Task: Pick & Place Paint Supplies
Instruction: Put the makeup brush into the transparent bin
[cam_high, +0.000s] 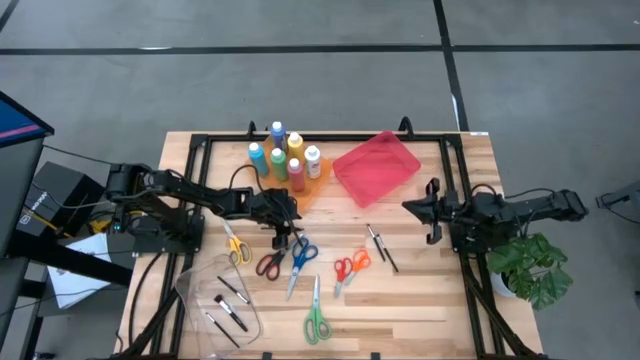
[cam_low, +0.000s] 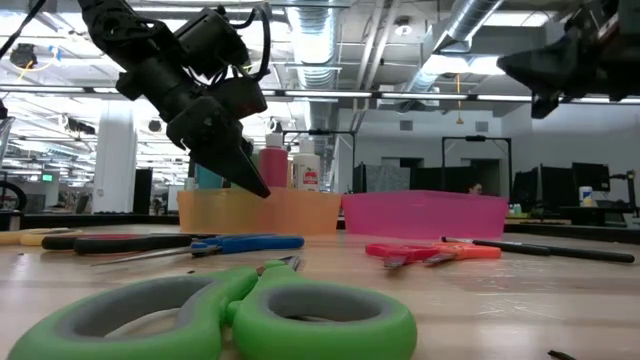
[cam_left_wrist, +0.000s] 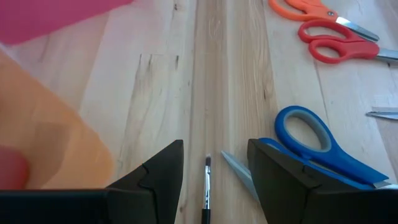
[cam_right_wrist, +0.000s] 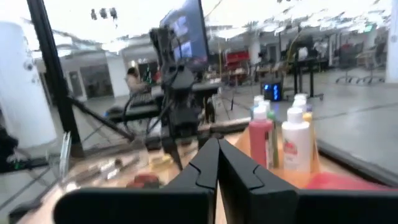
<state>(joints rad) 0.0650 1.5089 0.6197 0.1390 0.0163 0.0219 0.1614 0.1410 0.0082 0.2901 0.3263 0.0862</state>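
The left gripper (cam_left_wrist: 214, 177) stands released over a thin brush (cam_left_wrist: 206, 193) near the bench middle, beside the blue scissors (cam_left_wrist: 311, 146). The right gripper (cam_right_wrist: 217, 165) is clenched and empty, raised near the right edge.

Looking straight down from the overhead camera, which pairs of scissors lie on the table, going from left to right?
Yellow-handled scissors → red-handled scissors → blue-handled scissors → green-handled scissors → red-handled scissors → orange-handled scissors.

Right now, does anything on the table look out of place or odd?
Yes: the clear tray lies on the table's front-left part, askew, with brushes inside. Scissors lie scattered across the middle at mixed angles. Nothing spilled.
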